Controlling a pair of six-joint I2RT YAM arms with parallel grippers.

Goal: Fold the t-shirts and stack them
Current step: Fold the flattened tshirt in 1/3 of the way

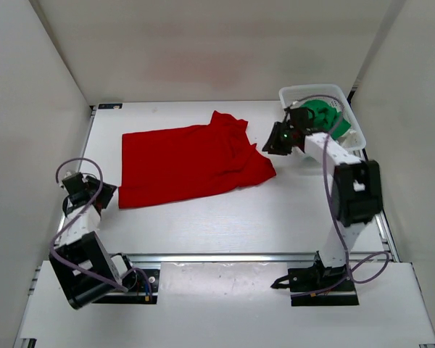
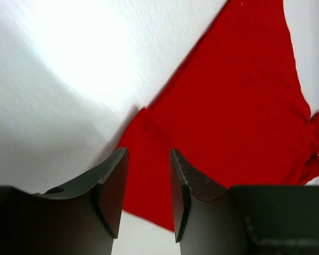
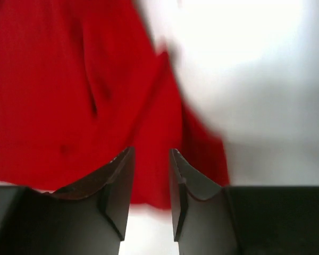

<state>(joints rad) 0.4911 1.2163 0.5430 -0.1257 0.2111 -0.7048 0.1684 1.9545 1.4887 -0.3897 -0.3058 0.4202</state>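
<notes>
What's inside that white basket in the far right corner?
A bunched green shirt lies in the basket. The right arm covers the basket's near left part, and anything under the green cloth is hidden.

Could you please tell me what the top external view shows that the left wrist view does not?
Only the top external view shows the white basket holding the green t-shirt, the right arm beside it, and the whole red t-shirt. Only the left wrist view shows the left fingers close up, parted with nothing between them. Both show the red t-shirt lying on the white table.
</notes>
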